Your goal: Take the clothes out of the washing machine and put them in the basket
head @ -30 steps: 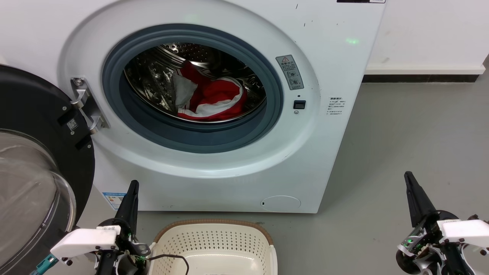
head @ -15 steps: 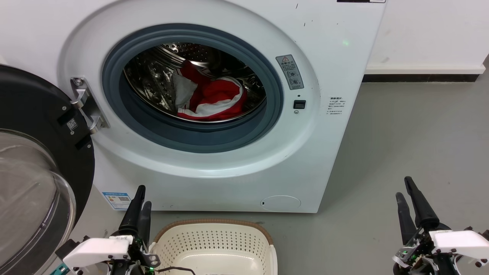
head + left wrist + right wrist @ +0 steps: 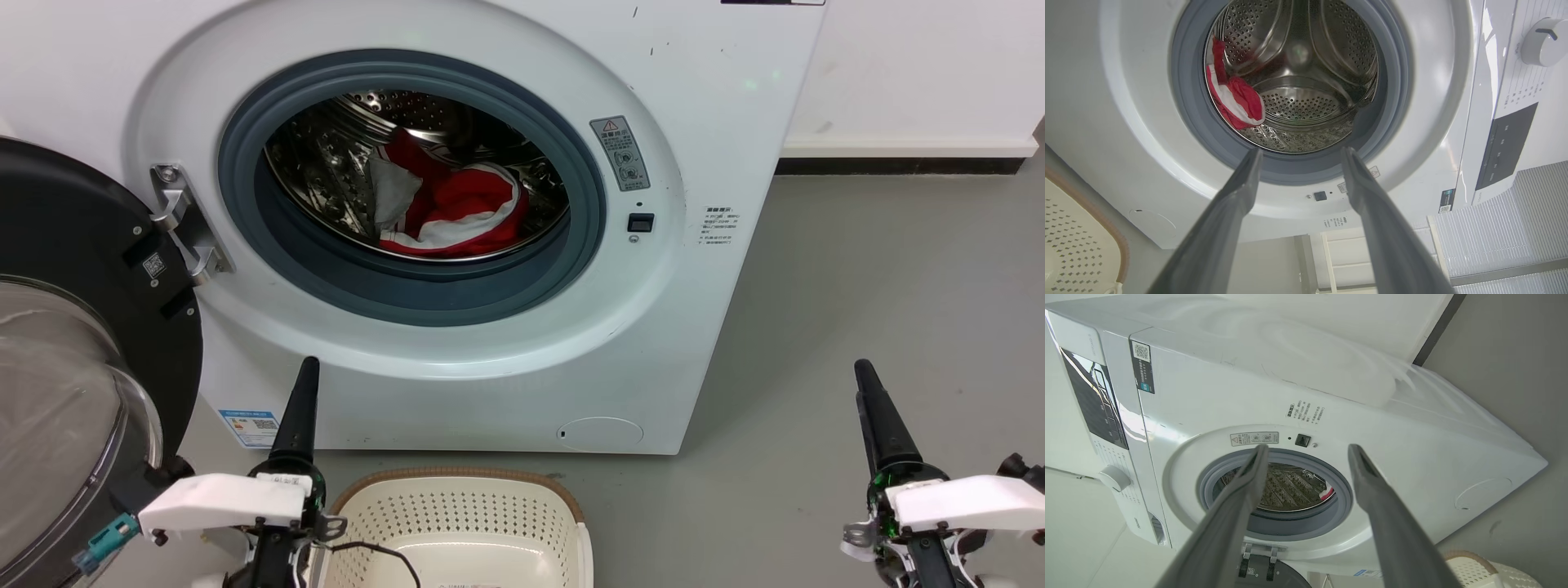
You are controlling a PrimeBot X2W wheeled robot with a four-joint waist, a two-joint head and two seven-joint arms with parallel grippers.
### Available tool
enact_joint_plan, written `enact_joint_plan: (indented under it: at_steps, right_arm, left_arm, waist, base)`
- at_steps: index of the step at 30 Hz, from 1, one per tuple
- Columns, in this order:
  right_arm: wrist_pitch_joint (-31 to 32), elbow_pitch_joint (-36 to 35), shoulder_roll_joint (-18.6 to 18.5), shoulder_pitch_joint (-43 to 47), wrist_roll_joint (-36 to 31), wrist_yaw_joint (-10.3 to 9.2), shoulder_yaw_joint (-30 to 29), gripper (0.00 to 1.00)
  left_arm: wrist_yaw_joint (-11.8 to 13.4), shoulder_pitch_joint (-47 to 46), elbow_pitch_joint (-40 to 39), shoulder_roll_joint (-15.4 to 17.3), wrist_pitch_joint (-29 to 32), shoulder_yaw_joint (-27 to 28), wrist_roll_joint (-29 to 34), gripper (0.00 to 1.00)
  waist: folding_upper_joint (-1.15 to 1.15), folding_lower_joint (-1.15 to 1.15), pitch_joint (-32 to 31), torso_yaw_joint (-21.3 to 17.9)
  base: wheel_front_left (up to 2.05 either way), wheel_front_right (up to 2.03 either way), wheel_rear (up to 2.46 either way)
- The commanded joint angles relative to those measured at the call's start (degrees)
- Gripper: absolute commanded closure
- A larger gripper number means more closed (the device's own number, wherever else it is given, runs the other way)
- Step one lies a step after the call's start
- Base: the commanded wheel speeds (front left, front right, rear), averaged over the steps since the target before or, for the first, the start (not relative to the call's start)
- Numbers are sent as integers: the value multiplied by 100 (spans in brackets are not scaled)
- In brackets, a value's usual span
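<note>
The white washing machine stands with its door swung open to the left. In its steel drum lie the clothes: red fabric with white bands and a greyish-white piece. The left wrist view shows the clothes at the drum's left side. The cream basket sits on the floor below the machine's front, with nothing visible inside. My left gripper is just left of the basket, open and holding nothing. My right gripper hovers over the floor at the right, also open.
The open door's glass bowl bulges out close beside my left arm. Grey floor spreads to the machine's right, up to a white wall with a dark skirting strip. A black cable hangs over the basket's left rim.
Both grippers have turned a little, so each pair of fingers lines up as one in the head view. Clothes, basket and door are unmoved.
</note>
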Motion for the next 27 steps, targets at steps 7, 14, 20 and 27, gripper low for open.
enact_joint_plan:
  at_steps: [7,14,20,27]
  right_arm:
    - [-209,-329,-22,-67,-1321,0,71,0]
    - [-358,-434,-22,-32,-2315,0,186,0]
    - [-475,-443,-22,10,-2988,0,224,0]
    - [-606,-378,-22,18,-3640,0,245,0]
  left_arm:
    - [-2,-204,-301,19,-209,-146,1068,0]
    - [-2,-243,-322,21,-355,-268,1849,0]
    - [-2,-271,-319,22,-476,-336,2456,0]
    - [-2,-295,-302,23,-602,-442,3090,0]
  waist:
    - [0,0,1,8]
    - [0,0,-1,15]
    - [0,0,-3,24]
    - [0,0,-2,36]
  base:
    - [0,0,0]
    - [0,0,0]
    - [0,0,0]
    - [0,0,0]
